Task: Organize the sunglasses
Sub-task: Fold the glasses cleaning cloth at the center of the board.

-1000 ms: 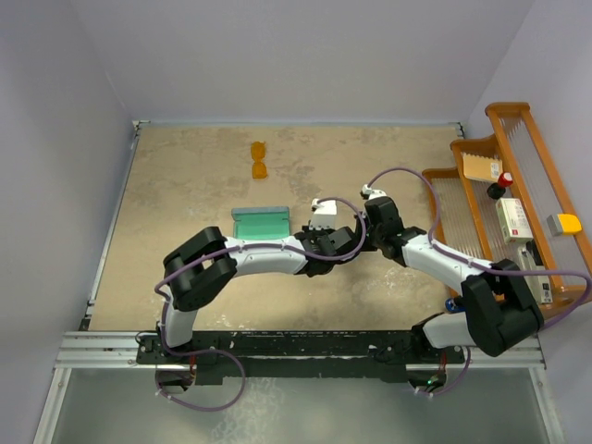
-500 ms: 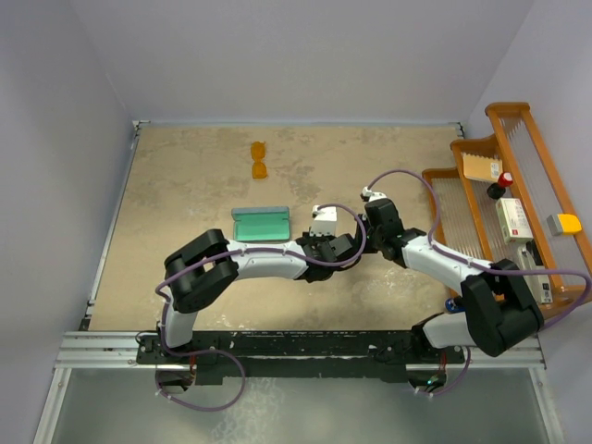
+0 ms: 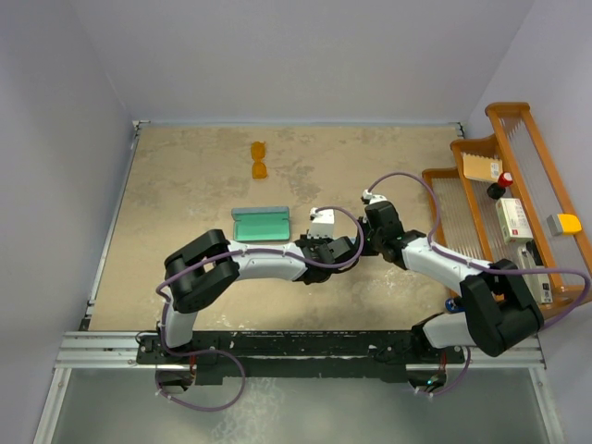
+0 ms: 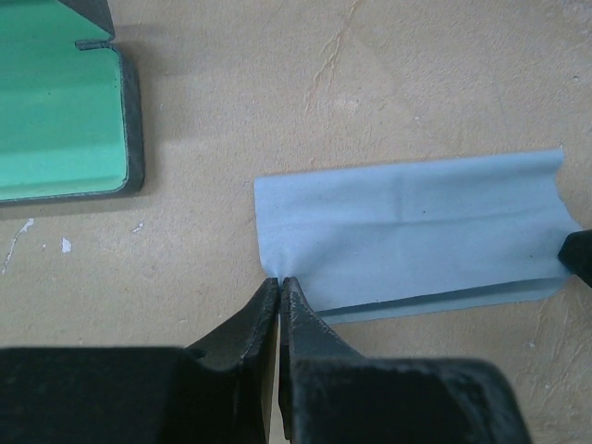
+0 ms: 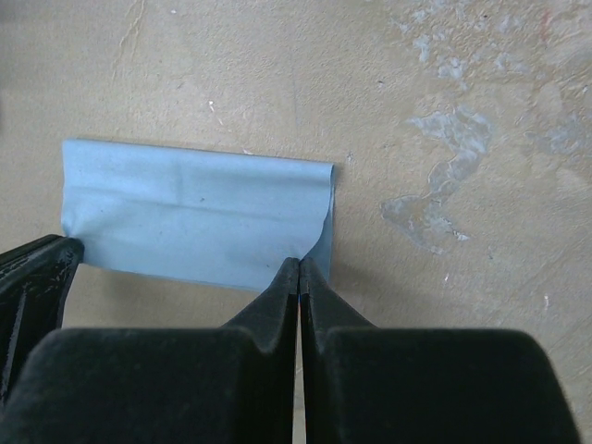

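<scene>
Bright even light, faint shadows, seemingly sharp

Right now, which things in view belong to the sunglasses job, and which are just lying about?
Job: sunglasses; open case; blue cloth, pinched at its ends by the left gripper and right gripper.
Lying about: wooden rack at the far right.

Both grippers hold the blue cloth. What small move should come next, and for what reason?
Probably open both grippers and let go of the cloth. The left gripper is shut on one corner of the folded blue cloth, the right gripper on its other end, and the cloth lies flat, apart from the open case. Letting go should leave the fold lying on the table, ready to be gripped again.
</scene>
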Robot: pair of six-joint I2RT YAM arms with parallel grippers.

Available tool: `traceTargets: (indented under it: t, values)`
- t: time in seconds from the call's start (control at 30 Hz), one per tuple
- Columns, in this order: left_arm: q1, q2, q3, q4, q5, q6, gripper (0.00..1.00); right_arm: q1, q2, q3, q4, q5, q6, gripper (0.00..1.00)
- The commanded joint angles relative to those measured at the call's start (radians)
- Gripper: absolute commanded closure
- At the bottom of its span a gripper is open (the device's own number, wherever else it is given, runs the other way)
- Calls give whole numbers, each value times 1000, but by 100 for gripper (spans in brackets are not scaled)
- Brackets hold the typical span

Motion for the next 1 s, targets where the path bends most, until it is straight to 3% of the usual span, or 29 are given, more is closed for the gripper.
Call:
traceTargets:
  t: [0.0,0.83,0.97]
  values:
    - [-5,-1,-4,14,-13,-21,100,-2,-24,-13,17,8,0,100]
    - [-13,6,9,7,4,-21,99,4,-32,-34,36,-16,-2,100]
    - [-16,5,12,-3,1,-26,93,5,-34,-35,36,-22,-2,93]
